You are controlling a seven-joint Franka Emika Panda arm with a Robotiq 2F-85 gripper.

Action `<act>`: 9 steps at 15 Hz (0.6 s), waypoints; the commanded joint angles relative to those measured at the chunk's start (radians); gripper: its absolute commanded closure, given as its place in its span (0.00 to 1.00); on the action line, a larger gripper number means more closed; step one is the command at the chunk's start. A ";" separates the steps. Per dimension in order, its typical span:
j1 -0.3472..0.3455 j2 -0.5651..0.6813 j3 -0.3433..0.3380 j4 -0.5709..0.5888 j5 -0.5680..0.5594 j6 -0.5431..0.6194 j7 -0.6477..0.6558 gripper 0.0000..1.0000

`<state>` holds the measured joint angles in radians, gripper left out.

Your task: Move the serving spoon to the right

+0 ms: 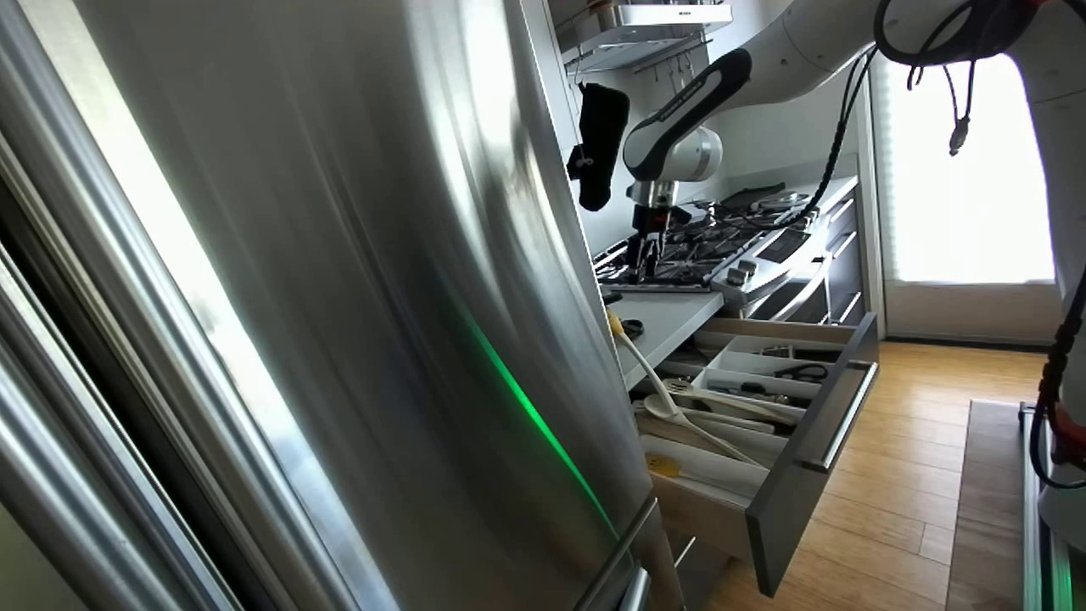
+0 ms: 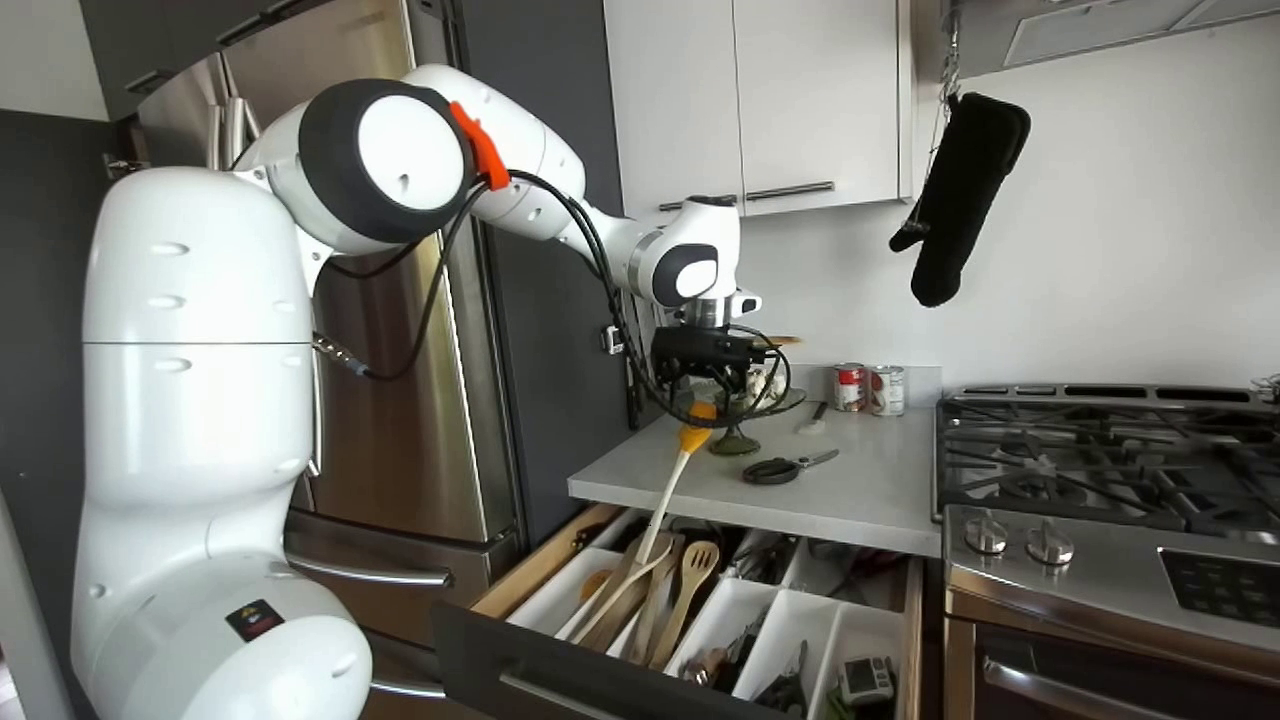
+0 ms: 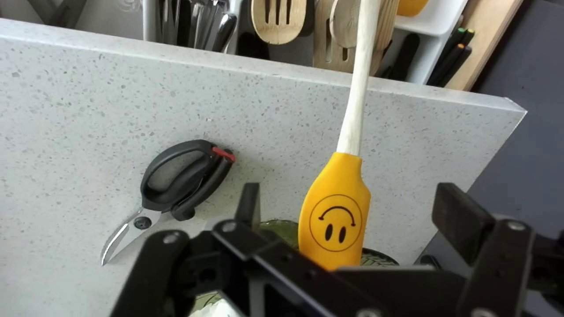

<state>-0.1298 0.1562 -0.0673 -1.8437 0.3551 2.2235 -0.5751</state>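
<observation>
The claw (image 3: 351, 207) is spread, nothing gripped; below, framed by the fingers (image 3: 460, 220), is seen the yellow head (image 3: 335, 213) of what is judged the serving spoon (image 3: 350, 141). Its long axis is slanted past the bench (image 3: 88, 110) edge into the drawer (image 1: 787, 488); a crosswise pinch seems called for.

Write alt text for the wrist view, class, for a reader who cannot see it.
An open gripper frames a yellow-headed utensil bearing an upside-down smiley face, its pale handle pointing up the picture. Black-handled scissors rest on the speckled counter at left; above, a drawer holds a wooden slotted spoon.
</observation>
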 commanded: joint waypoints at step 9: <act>0.082 -0.081 0.033 -0.330 -0.192 0.372 0.416 0.00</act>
<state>-0.0709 0.1281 -0.0439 -2.0515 0.1988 2.4797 -0.2684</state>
